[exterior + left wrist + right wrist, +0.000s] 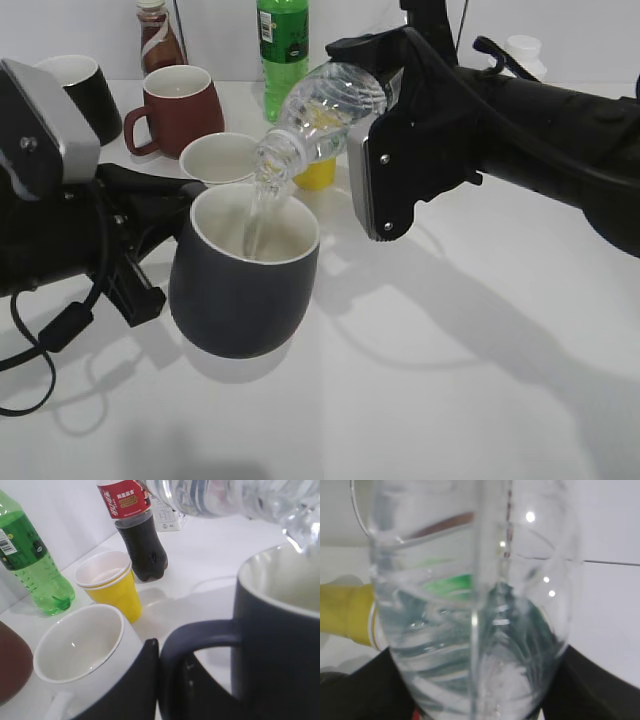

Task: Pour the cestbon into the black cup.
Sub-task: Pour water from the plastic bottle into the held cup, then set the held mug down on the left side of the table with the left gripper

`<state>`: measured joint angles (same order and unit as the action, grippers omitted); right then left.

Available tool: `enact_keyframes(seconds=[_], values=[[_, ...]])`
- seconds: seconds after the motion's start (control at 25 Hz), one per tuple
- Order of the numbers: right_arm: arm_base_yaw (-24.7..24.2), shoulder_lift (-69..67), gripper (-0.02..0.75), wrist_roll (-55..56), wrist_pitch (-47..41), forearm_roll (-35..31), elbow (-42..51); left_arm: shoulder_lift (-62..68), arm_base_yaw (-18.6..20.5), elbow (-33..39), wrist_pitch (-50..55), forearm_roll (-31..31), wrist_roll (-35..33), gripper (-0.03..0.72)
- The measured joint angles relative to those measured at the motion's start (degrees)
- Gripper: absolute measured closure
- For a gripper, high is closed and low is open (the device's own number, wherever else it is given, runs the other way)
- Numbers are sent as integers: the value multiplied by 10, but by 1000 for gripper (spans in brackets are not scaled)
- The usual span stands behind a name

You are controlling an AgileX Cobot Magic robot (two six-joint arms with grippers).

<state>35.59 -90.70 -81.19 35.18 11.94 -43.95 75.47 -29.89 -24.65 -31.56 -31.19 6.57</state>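
Note:
My right gripper (pixel 385 75) is shut on the cestbon (pixel 325 105), a clear capless bottle tilted neck-down to the left. Water streams from its mouth into the black cup (pixel 240 290), a large charcoal mug with a white inside. My left gripper (pixel 150 225) is shut on the cup's handle (pixel 200 635) and holds the cup above the table. In the left wrist view the cup (pixel 280 645) fills the right side, with the bottle (pixel 235 497) above it. In the right wrist view the bottle (pixel 470 610) fills the frame between the black fingers; its label is hidden.
Behind the cup stand a white mug (pixel 218 158), a yellow paper cup (pixel 315 172), a reddish-brown mug (pixel 180 108), a small black mug (pixel 85 90), a green soda bottle (pixel 282 45) and a cola bottle (pixel 158 38). A white object (pixel 525 52) is at the back right.

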Motion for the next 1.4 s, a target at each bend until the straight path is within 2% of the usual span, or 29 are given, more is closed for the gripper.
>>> enact_keyframes(seconds=[0.2,0.4,0.56,0.64,0.76,0.84,0.92,1.04,1.16,1.28,1.4], values=[[0,0,273,41,0,0,0,0,0,0,0,2,0,643],[0,0,273,205,-26,32,-1,0,0,0,1,10,0,643],[0,0,273,445,-46,111,-1,0,1,0,-8,36,-4,643],[0,0,273,616,-43,132,-1,0,1,0,-17,62,-17,643],[-5,0,273,798,-39,137,-1,0,1,0,-35,129,-66,643],[-13,0,273,878,-39,139,-1,0,12,0,-55,182,-112,643],[-30,0,273,938,-39,139,-1,0,34,0,-74,226,-131,643],[-73,0,273,990,-39,140,-1,3,97,0,-122,278,-141,643],[-112,0,273,1009,-39,140,-1,21,180,0,-175,294,-145,643],[-133,0,273,1015,-45,138,-1,56,246,0,-220,298,-145,643],[-135,0,273,1017,-49,144,1,106,277,0,-257,301,-145,643]])
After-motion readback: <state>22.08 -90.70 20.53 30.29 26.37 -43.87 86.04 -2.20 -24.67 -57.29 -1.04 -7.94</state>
